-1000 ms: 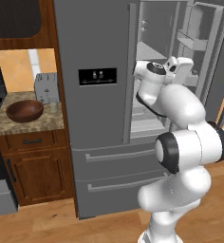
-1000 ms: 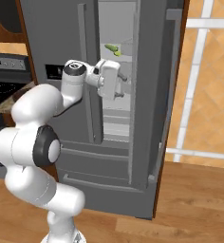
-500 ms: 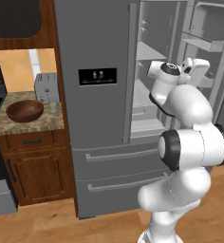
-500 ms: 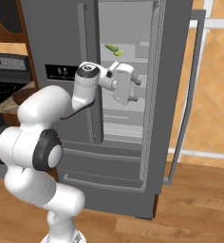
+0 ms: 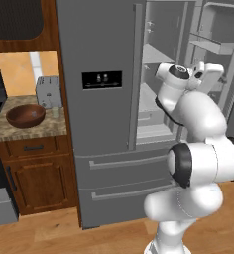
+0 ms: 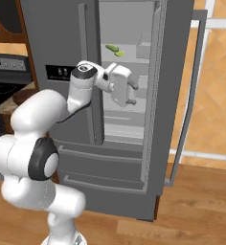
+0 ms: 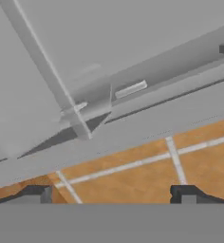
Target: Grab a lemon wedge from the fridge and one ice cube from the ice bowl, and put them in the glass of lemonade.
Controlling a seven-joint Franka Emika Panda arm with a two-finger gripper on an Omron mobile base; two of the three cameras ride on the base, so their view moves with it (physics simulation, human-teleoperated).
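A: Left base view, what's there?
B: Fridge (image 5: pixel 101 114) w/ right door swung wide open, left door shut. Left of it, ice bowl (image 5: pixel 26 115) sitting on the stone counter (image 5: pixel 20 130). Glass of lemonade (image 5: pixel 55 112) just right of the bowl, in front of the silver toaster (image 5: pixel 48 91). Very small, hard to see well.

A: And right base view?
B: Looks into the open fridge from the other side. Small green-yellow thing (image 6: pixel 114 50) lying on an upper shelf (image 6: pixel 127 58), maybe the lemon wedge, can't tell for sure. Black stove (image 6: pixel 5 79) at far left. Open door seen edge-on, long handle (image 6: pixel 186 100) sticking out toward the tiled wall.

A: Hand view?
B: Rolled over sideways. Grey fridge panels and a handle bar (image 7: pixel 47 76) up top, orange-brown wall tiles (image 7: pixel 142 173) lower down. Two dark fingertips (image 7: pixel 35 193) at the bottom, far apart, nothing between them.

A: Arm pose?
B: Rising from the base, elbow bent, forearm going up to shelf height. Gripper (image 6: pixel 132 93) sits in front of the open fridge part, near the middle shelves, below the green-yellow thing. Not touching anything. Seen from the left base view, wrist (image 5: pixel 181 75) turned toward the open door. Fingers spread wide, holding nothing.
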